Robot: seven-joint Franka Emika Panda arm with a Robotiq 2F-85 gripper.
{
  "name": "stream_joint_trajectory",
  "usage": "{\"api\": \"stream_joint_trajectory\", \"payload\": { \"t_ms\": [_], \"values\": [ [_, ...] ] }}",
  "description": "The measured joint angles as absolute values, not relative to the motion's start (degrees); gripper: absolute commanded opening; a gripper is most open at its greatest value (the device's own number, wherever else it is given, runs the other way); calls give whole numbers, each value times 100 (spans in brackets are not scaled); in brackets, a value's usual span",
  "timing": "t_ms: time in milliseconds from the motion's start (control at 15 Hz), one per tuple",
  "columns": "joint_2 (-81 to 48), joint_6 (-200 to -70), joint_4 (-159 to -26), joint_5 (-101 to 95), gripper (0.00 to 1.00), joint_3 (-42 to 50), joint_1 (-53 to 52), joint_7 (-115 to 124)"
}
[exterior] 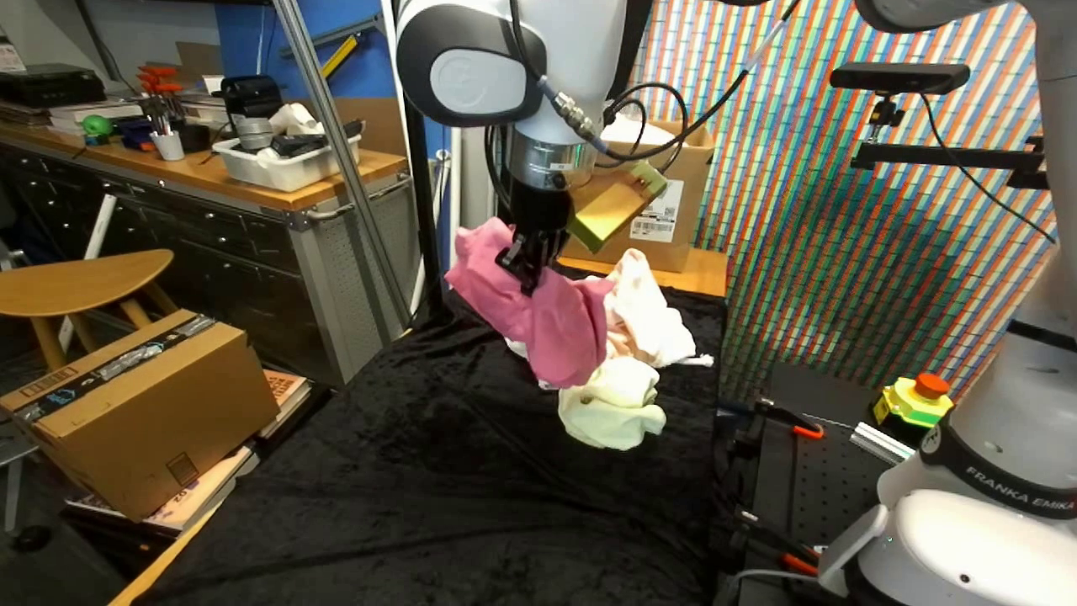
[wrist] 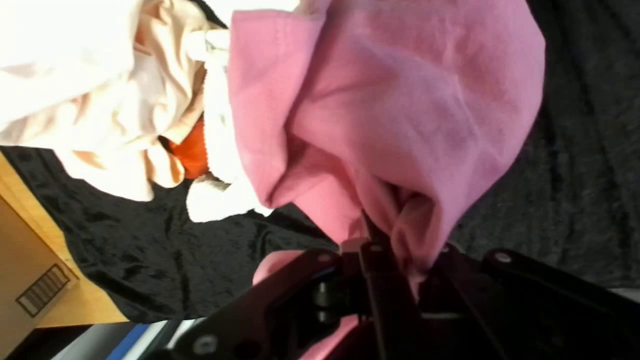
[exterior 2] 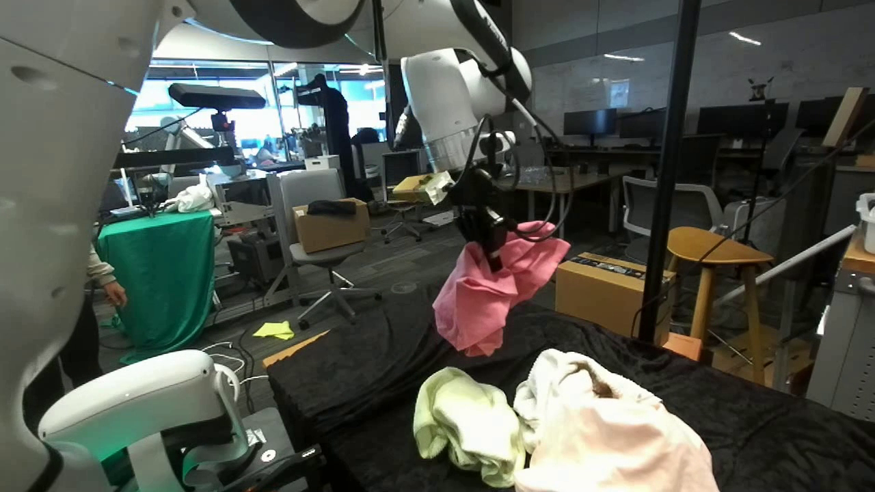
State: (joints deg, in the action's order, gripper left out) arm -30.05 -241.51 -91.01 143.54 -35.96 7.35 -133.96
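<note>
A crumpled pink cloth (exterior 2: 473,297) hangs above the black-velvet-covered worktop (exterior: 404,488), a bunched fold pinched between the black fingers (exterior 2: 493,257). With only that fold gripped, it might slip, or its drooping end might drag the crumpled pale-green cloth (exterior 2: 468,425) lying nearby.

At the top of the frame I see the white Franka Emika Panda arm (exterior: 580,55), with a pale oval cover (exterior: 478,82) set in a dark grey joint housing (exterior: 471,28). Black cables (exterior: 635,157) loop off it, one fitted with a ribbed metal connector (exterior: 575,117). A silvery collar (exterior: 551,162) meets the black gripper (wrist: 407,260), dotted with round, pale screw heads (wrist: 502,257). A gold block (exterior: 614,210) with green edges sits alongside; at lower right a black band (exterior: 1014,491) reads FRANKA EMIKA in white.
</note>
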Motion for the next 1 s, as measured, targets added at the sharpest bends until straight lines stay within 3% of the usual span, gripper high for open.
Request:
{"api": "stream_joint_trajectory", "payload": {
  "t_ms": [67, 200, 667, 1000],
  "values": [
    [-2997, -24150, -9032, 14354, 36, -3538, 868, -13454],
    [-2997, -24146, -8910, 14355, 44, -3439, 1132, -13593],
    [-3005, -24146, -8660, 14355, 97, -3313, 1486, -13779],
    [-3057, -24150, -9091, 14356, 100, -3995, 2157, -14028]
  ]
}}
